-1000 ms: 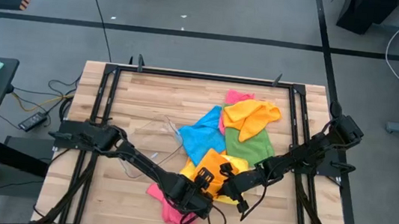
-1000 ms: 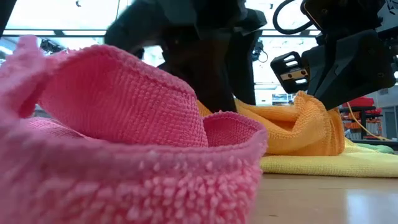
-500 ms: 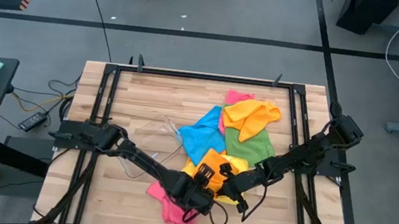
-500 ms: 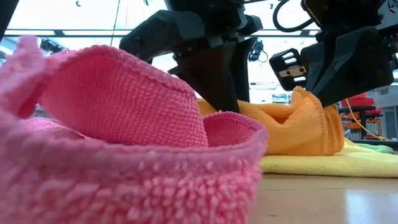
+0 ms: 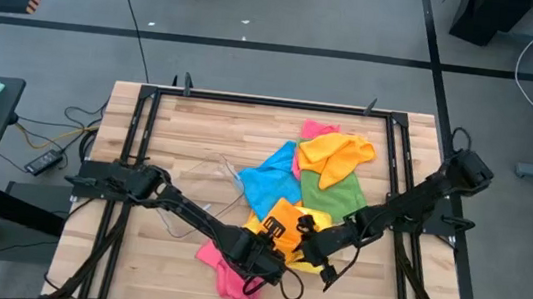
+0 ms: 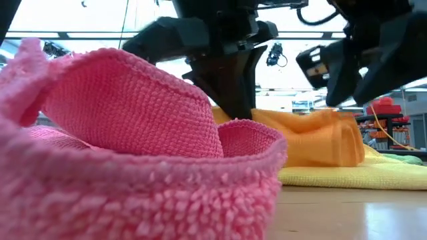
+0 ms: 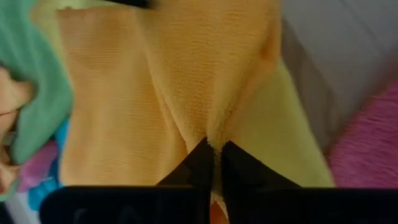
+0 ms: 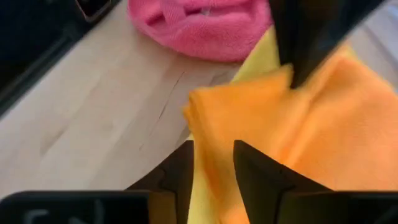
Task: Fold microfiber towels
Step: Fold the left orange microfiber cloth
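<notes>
A folded orange towel point(image 5: 284, 220) lies on a yellow towel point(image 5: 320, 219) near the table's front middle. My left gripper point(image 5: 273, 248) stands at its near left side, shut on a raised ridge of the cloth. My right gripper point(image 5: 308, 243) hovers open just right of it. In the low view it is above the orange towel point(image 6: 313, 137) and clear of it. A crumpled pink towel point(image 5: 225, 274) lies at the front edge. Blue point(image 5: 268, 180), green point(image 5: 332, 192), another orange point(image 5: 337, 153) and another pink point(image 5: 317, 130) towel lie heaped behind. My left gripper pinches a raised fold of the orange towel point(image 7: 211, 134) between its two fingertips. The fingers point(image 7: 200, 163) come slanting down from the table's near left side. The rest of the towel lies slack on the yellow towel point(image 7: 286, 137).
A clear plastic tray point(image 5: 204, 188) sits left of the towel heap. Black frame rails point(image 5: 138, 125) run along the table's sides. Bare wood shows at the far left point(image 5: 209, 128) and at the near right point(image 5: 371, 292).
My right gripper has opened, let go of the orange towel and risen a little. The peak of cloth that it held up has sunk back onto the pile. My left gripper has stayed nearly in place and has closed on the orange towel's fold.
</notes>
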Controlling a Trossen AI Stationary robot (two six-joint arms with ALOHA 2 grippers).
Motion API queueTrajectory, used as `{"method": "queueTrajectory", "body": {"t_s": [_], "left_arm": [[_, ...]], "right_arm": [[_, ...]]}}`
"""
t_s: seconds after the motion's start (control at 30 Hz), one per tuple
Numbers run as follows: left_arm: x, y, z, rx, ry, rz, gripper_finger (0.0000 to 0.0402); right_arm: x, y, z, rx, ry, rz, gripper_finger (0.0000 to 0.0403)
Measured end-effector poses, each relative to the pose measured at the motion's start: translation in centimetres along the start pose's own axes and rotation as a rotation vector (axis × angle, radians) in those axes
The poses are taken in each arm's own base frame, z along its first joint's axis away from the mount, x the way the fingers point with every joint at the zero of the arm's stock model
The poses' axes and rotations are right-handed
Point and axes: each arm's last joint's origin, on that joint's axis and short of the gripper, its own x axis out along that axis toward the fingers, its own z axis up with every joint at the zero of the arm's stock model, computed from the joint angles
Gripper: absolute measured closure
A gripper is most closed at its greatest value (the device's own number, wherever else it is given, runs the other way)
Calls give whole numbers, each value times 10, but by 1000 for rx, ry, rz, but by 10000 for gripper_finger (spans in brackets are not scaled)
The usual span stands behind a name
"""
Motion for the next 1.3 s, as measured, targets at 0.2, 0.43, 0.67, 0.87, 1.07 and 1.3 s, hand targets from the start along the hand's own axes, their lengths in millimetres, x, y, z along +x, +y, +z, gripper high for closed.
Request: {"method": "queueTrajectory", "body": {"t_s": [0.2,0.43,0.67,0.87,1.07,1.3], "left_arm": [[1,0,-2,8,-4,-90,374],[-15,15,5,3,-46,-157,380],[-18,37,5,-13,-62,-152,367],[-7,63,0,-57,-86,-121,382],[-1,77,-4,-12,-89,-101,367],[0,82,-1,18,-130,-80,372]], "right_arm": [[-21,11,6,-111,-27,-249,279],[13,13,-14,-196,93,-450,293],[42,15,-31,-227,147,-423,306],[51,15,-36,-232,160,-407,311],[27,17,-22,-209,119,-419,316],[-4,23,-21,-170,157,-498,322]]}}
